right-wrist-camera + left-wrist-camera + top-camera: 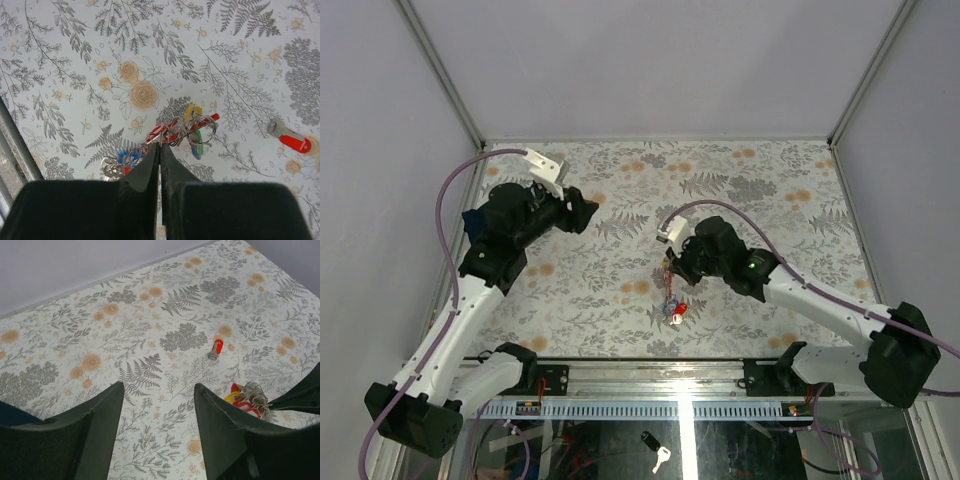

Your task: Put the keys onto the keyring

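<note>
Hovering the left gripper [157, 390] part open and empty, pinching the right gripper [161, 146] nearly shut at the keyring [172, 131] among bunched keys [196, 142] mid-frame on the worktop [75, 100], hold unclear, risking the thin ring slipping out and dragging the bunch.

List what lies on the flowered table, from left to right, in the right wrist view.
Blue-tagged small metal key → thin red strap of the keyring → lone red-tagged metal key.
</note>
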